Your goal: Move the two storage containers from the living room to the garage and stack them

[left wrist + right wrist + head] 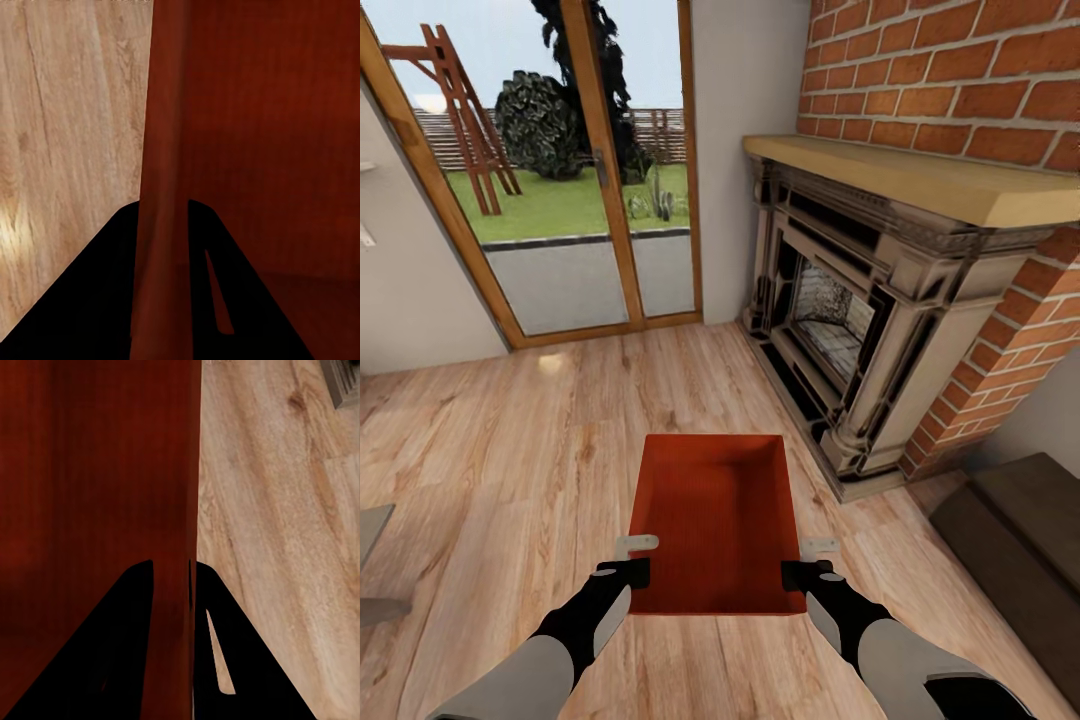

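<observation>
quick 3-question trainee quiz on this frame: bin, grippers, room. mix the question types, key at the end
1. True or false: the storage container is empty.
2. Which part of the container does the left gripper pinch between its fingers? A) a side wall B) the base C) nothing
3. Fill in: the container is over the light wood-plank ____, with the brick fireplace to the robot's ____.

Key
1. True; its inside is bare.
2. A. The wall runs between the fingers; the right gripper holds the opposite wall likewise.
3. floor; right.

arms: pale grey forearms | wrists: black | left hand (637,546), right hand (819,548): black fingers
</observation>
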Motion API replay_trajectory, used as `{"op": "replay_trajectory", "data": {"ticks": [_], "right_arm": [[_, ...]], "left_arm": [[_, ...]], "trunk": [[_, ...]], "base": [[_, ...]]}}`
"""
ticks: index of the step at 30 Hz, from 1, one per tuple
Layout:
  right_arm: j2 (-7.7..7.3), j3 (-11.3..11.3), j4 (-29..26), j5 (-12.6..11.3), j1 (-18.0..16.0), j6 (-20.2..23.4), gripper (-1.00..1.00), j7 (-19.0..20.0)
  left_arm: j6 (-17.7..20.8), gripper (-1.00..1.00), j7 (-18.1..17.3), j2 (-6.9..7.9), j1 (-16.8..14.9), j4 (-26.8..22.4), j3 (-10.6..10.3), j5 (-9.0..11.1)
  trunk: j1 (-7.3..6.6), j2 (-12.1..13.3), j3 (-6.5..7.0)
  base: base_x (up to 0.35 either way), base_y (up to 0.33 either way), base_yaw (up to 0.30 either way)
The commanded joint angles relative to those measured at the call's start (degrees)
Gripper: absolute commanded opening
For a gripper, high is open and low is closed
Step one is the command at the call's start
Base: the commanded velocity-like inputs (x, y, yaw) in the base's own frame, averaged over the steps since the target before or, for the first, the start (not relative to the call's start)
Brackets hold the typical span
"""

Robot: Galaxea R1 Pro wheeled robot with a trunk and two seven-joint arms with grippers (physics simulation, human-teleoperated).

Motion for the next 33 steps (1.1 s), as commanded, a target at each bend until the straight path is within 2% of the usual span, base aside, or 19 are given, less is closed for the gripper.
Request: {"op": "replay_trajectory", "data": {"ticks": [1,33], "right_arm": [[0.08,0.38,0.16,-0.52,0.01,0.13,-1.0,0.13],[0.14,0.38,0.21,-0.52,0.01,0.18,-1.0,0.13]], "left_arm": [[0.22,-1.0,0.3,-0.31,-0.05,-0.3,-0.22,0.28],[0.25,-1.0,0.28,-0.32,-0.05,-0.3,-0.22,0.28]], "trunk": [[0.03,-0.1,0.0],[0.03,-0.1,2.93]], "base": [[0.0,0.0,0.0],[0.0,0.0,0.0]]}}
